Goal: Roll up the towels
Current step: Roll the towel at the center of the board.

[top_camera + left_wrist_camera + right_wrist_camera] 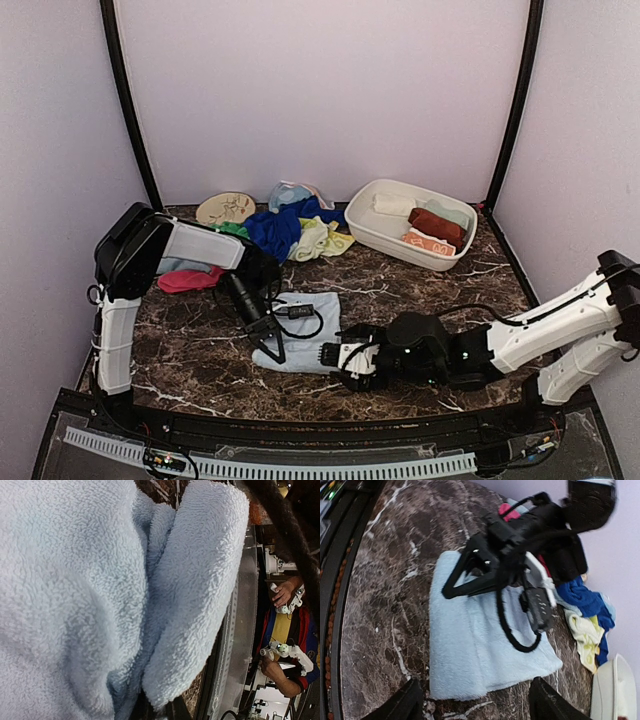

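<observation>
Tightness counts: the left gripper (445,592), pinched shut on an edge of the pale blue towel (308,352) lying flat near the front of the table (200,375), should curl that edge over snugly while the right gripper (476,695), fingers spread wide beside it, moves above the table.

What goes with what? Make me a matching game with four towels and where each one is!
Towels:
1. pale blue towel
2. rust-brown towel
3. pink-red towel
4. royal blue towel

Places:
A. inside the white basin
B. in the heap at the back of the table
C. at the front of the table, nearest the arms
D. at the left edge of the table

Right pairs: 1-C, 2-A, 3-D, 4-B
</observation>
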Robot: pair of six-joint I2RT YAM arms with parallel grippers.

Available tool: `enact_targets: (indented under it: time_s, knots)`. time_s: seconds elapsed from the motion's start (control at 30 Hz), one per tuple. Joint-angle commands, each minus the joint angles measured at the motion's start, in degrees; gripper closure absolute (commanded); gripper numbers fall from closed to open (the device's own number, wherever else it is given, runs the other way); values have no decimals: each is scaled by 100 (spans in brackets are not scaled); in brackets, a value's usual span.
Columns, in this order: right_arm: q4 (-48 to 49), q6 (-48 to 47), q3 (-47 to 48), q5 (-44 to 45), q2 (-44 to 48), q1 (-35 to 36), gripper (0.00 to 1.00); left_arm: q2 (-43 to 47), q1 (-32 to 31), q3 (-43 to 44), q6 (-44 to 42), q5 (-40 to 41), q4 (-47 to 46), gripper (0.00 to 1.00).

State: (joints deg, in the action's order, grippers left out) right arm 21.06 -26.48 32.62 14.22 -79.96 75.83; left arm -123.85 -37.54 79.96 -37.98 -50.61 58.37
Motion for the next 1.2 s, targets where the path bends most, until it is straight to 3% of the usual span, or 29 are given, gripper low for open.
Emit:
enact_targets:
  time_s: [0.0,0.33,0.43,0.57,0.67,0.7,0.73,0.77,1.0,1.17]
  knots:
    - [312,-1103,594,58,-962,212,32,-340,-12,-61,285,1150,-304,100]
    - [765,-1385,1643,-197,-2802,58,48,-381,-15,-56,420,1571,-423,100]
    - [640,-1056,1744,-292,-3026,-115,61,-215,-4,-98,294,1393,-503,90]
    - [114,-318,1856,-629,-3074,-381,89,363,121,-406,256,1342,-1024,77]
    - [-284,184,2007,-960,-3061,-564,98,813,530,-625,360,1033,-1430,71]
    - [-442,333,2073,-1098,-3060,-644,100,993,688,-763,384,889,-1610,66]
    - [-605,499,2139,-1293,-3068,-714,100,1228,852,-948,394,646,-1812,54]
    - [-746,653,2188,-1483,-3073,-789,100,1495,973,-1178,344,533,-2037,51]
    - [-1322,1794,2478,-3250,-3138,-1424,100,3442,1294,-2815,-188,771,-3551,46]
    - [-1597,2989,3056,-5210,-3654,-2164,100,3738,1123,-2918,-440,958,-3580,47]
